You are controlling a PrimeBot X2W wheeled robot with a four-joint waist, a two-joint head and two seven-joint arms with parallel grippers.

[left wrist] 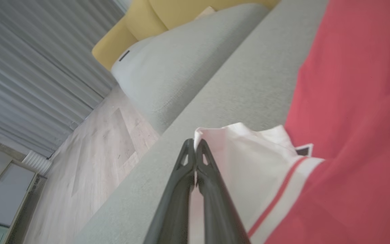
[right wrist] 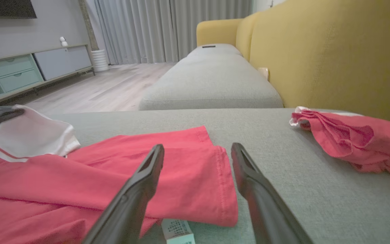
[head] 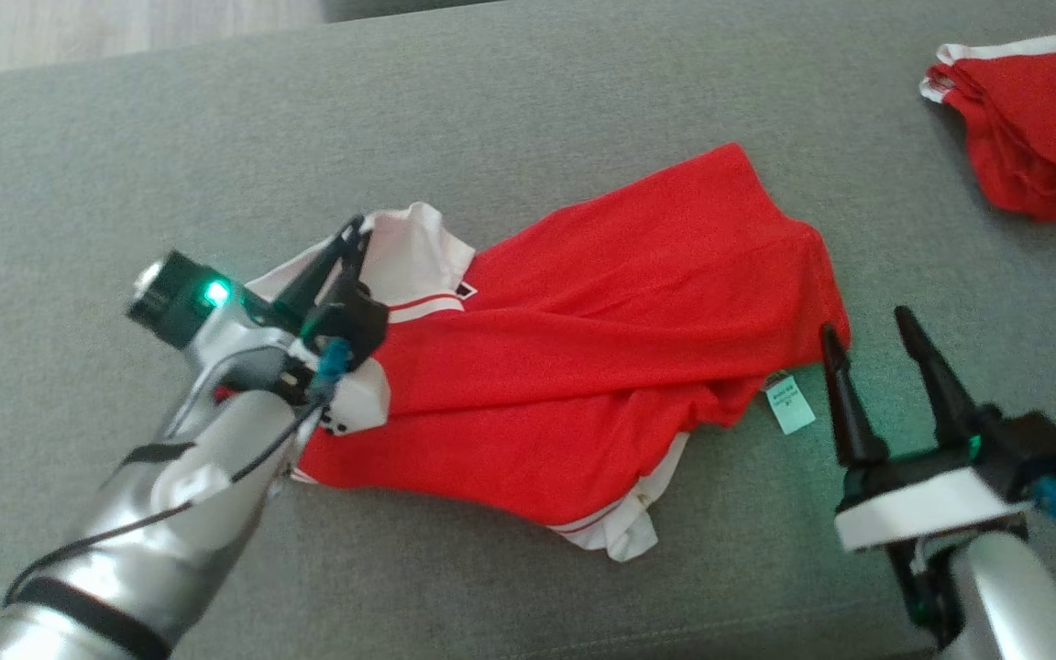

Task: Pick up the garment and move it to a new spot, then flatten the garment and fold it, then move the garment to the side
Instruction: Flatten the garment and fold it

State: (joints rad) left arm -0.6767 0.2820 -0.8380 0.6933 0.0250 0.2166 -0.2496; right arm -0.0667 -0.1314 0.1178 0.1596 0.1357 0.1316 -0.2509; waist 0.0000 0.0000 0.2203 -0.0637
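We cannot read the care label point(head: 790, 404); another red garment point(head: 1032, 119) runs off the right edge; the left arm point(head: 170, 495) hides part of the polo shirt point(head: 601, 348)

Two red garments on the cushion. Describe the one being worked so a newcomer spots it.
On the grey sofa cushion, look mid-seat, not the far right corner. The shirt lies spread there, its white trim pinched by the left tool. Unlike the bunched red garment, it shows a pale care label at its edge.

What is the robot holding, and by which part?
The left fingers pinch the red shirt by its white edge; the right fingers are open, holding nothing.
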